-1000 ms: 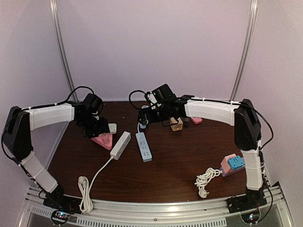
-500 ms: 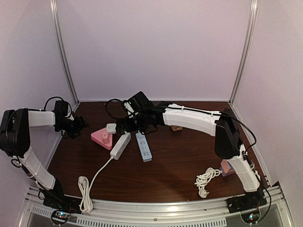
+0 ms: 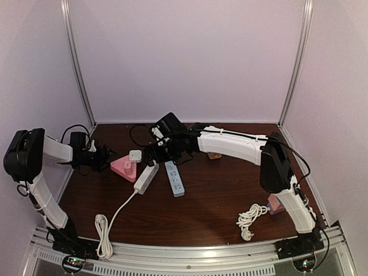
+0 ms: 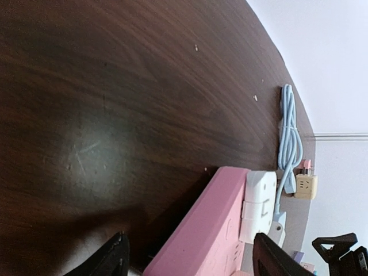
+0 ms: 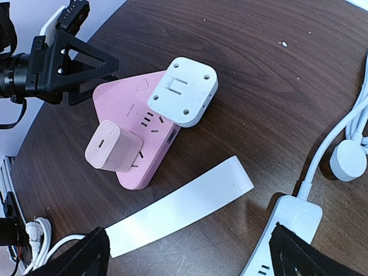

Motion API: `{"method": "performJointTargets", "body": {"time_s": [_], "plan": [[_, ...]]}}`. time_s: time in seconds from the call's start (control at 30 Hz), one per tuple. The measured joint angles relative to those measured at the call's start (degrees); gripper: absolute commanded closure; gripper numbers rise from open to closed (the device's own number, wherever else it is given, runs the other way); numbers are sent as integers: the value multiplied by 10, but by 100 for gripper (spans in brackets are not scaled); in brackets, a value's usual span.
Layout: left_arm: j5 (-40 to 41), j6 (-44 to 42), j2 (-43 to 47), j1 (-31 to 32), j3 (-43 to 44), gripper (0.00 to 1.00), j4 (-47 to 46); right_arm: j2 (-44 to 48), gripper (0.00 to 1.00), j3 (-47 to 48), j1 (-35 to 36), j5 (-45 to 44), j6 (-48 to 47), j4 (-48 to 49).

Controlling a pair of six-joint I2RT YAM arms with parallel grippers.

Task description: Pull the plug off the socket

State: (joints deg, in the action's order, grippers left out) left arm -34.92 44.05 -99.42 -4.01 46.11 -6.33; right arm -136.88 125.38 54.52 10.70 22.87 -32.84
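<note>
The left end effector [image 4: 192, 256], released, has returned to the pink socket [image 5: 138, 132]; the right end effector [image 5: 192, 253], released, hovers above; charger plug [image 5: 109, 148] still seated, extraction pending.

No text legible — no labels, brands.

- A robotics lab test cell: two white-and-black robot arms, left [image 3: 43, 192] and right [image 3: 236, 145], stand bolted to a metal rail [image 3: 190, 252] at the near edge of a dark wooden table [image 3: 218, 195].
- Plain pale walls [image 3: 190, 57] and slim metal posts [image 3: 73, 63] box the table in like a booth.
- Test props lie spread on the wood: a pink socket block [image 3: 122, 168], white power strips [image 3: 175, 178], and a coiled cable [image 3: 250, 218].
</note>
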Motion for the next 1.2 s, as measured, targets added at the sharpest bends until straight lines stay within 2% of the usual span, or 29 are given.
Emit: {"method": "performJointTargets", "body": {"time_s": [0.27,0.53,0.77,0.93,1.2], "plan": [[-25,10,9,27,-42,36,-19,0,2,14,0,10,-5,-10],[-26,30,79,72,-74,50,-23,-2,6,21,0,19,-7,-10],[-25,39,102,106,-83,54,-21,-31,10,54,1,42,-5,-6],[-23,39,102,108,-83,58,-11,-47,17,57,0,53,3,-3],[-23,42,101,109,-83,70,-5,-68,29,57,-11,73,20,19]]}}
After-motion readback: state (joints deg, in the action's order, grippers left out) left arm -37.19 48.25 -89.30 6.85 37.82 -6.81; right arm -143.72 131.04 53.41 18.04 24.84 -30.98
